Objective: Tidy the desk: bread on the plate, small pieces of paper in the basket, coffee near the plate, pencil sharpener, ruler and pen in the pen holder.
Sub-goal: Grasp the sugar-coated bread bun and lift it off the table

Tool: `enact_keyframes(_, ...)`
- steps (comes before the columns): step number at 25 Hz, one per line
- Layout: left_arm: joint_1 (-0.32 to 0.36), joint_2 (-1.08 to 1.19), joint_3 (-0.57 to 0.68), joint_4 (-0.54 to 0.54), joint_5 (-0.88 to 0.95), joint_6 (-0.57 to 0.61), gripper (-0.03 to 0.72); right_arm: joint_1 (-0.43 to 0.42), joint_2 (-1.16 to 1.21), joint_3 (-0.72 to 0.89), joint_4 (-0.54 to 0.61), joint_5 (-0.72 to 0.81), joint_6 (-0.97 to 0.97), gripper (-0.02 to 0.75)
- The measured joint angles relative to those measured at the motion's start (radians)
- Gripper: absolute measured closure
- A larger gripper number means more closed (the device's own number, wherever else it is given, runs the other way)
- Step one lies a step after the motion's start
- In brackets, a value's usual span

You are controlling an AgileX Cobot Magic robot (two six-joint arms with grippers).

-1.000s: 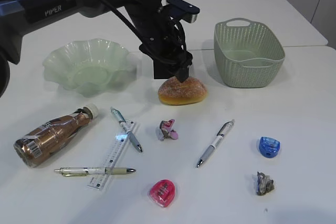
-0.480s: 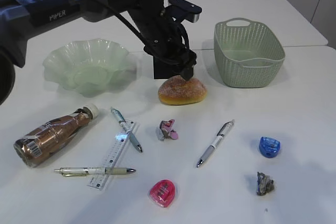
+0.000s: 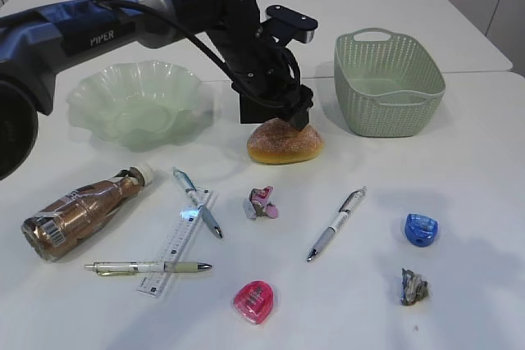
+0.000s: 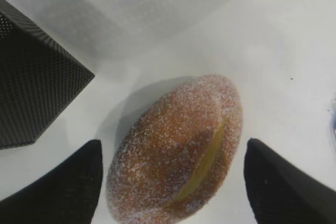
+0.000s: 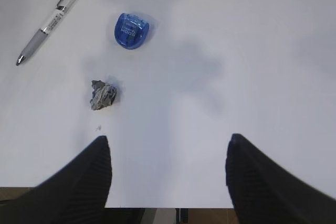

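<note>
The sugar-dusted bread (image 3: 285,143) lies on the white desk (image 3: 459,178), right of the ruffled green plate (image 3: 90,92). My left gripper (image 4: 173,145) hangs open just above the bread (image 4: 178,150), one finger on either side, not touching it. The black mesh pen holder (image 4: 31,87) stands right behind, mostly hidden by the arm in the exterior view. My right gripper (image 5: 169,139) is open over bare desk at the front edge, near a blue pencil sharpener (image 5: 132,31), a paper scrap (image 5: 103,95) and a pen (image 5: 52,19).
The green basket (image 3: 390,120) stands at the back right. At the front left lie the coffee (image 3: 82,211), the ruler (image 3: 176,252) and two pens (image 3: 197,212) (image 3: 148,267). A pink sharpener (image 3: 254,301) and another paper scrap (image 3: 262,202) lie mid-desk.
The left arm has shifted slightly right and settled closer over the bread. Its jaws stay open. Nothing on the desk has moved.
</note>
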Motion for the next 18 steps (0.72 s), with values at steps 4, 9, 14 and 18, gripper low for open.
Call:
enact_keyframes(4, 0.0, 0.016, 0.0, -0.005, -0.018, 0.0, 0.095, 0.0, 0.0, 0.0, 0.005, -0.002, 0.0, 0.205)
enact_keyframes(9, 0.0, 0.044, 0.0, -0.009, -0.029, 0.0, 0.095, 0.0, 0.0, 0.0, 0.007, -0.002, 0.0, 0.206)
enact_keyframes(14, 0.001, 0.057, 0.0, -0.035, -0.032, 0.0, 0.095, 0.0, 0.0, 0.0, 0.007, -0.004, 0.0, 0.205)
enact_keyframes(18, 0.002, 0.059, -0.006, -0.041, -0.002, 0.0, 0.095, 0.0, 0.0, 0.0, 0.007, -0.006, 0.0, 0.205)
